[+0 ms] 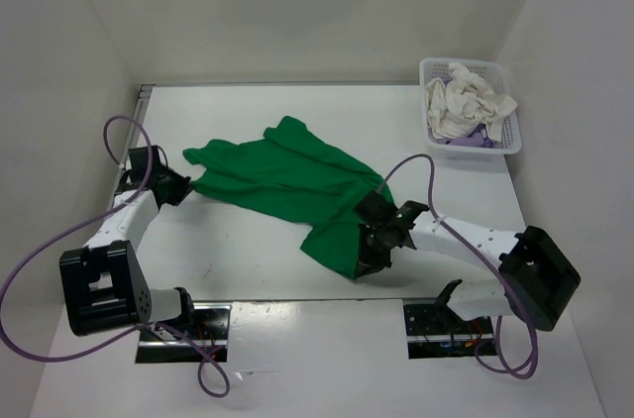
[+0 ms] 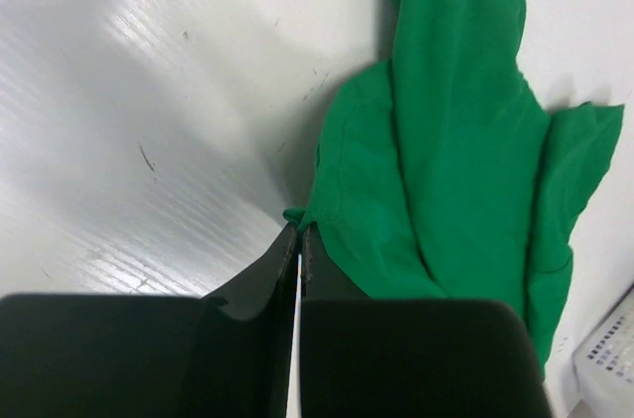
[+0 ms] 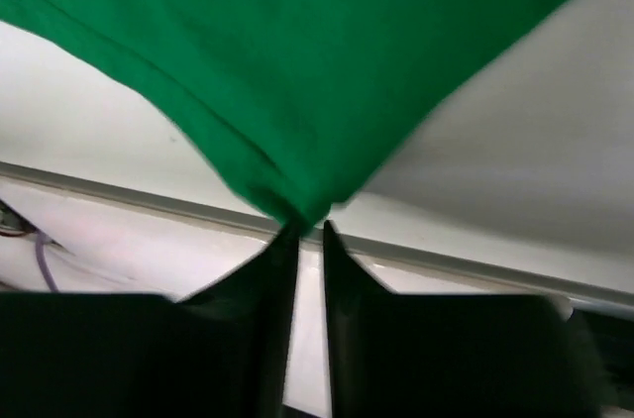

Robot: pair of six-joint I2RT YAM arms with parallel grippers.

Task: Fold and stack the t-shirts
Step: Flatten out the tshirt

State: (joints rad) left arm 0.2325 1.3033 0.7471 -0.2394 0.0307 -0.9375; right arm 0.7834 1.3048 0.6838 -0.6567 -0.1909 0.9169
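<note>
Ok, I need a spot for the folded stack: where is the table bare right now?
Bare table lies far-left between the back wall and the green t-shirt, near-left between the left arm and the shirt's near edge, and right between the shirt and the basket. Crowded: the middle under the shirt, and near-right around the right gripper.

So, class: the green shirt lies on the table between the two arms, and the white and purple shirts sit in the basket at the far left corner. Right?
Not quite. The basket stands at the far right corner, not the left; the top view shows it. The rest holds for the green shirt, the white shirt and the purple shirt.
</note>
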